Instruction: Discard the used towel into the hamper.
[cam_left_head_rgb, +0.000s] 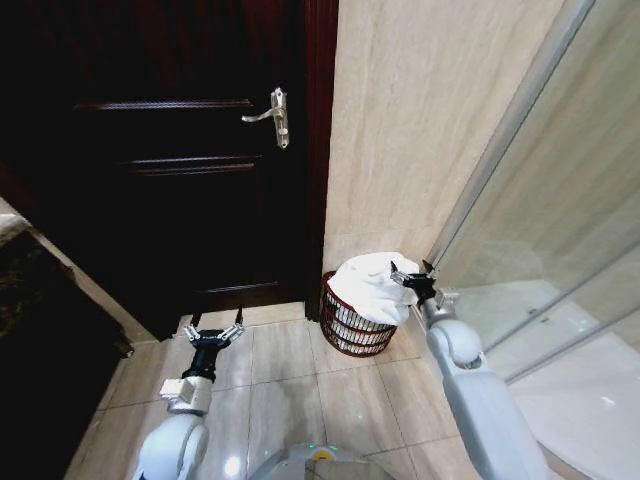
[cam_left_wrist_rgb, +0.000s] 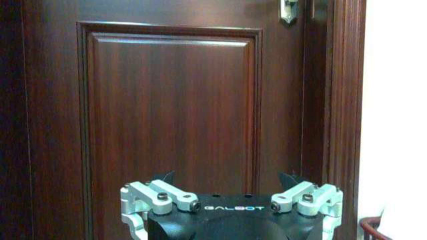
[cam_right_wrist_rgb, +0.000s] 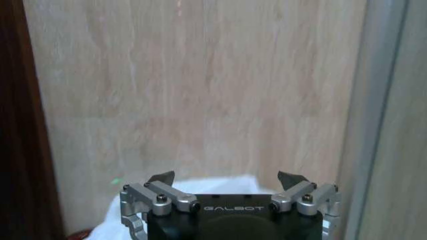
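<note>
One towel (cam_left_head_rgb: 372, 287), white, heaped over the rim of one hamper (cam_left_head_rgb: 352, 328) on the floor at the wall's foot, beside the door (cam_left_head_rgb: 170, 150). Right gripper (cam_left_head_rgb: 413, 274), fingers spread wide and empty, sits at the towel's right edge, nearer arm. Left gripper (cam_left_head_rgb: 215, 335), also spread wide and empty, hangs well apart, left of the hamper.

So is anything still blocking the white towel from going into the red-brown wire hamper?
Nothing visible does: the white cloth towel already lies heaped in the round red-brown wire hamper, with the open right gripper beside it.
</note>
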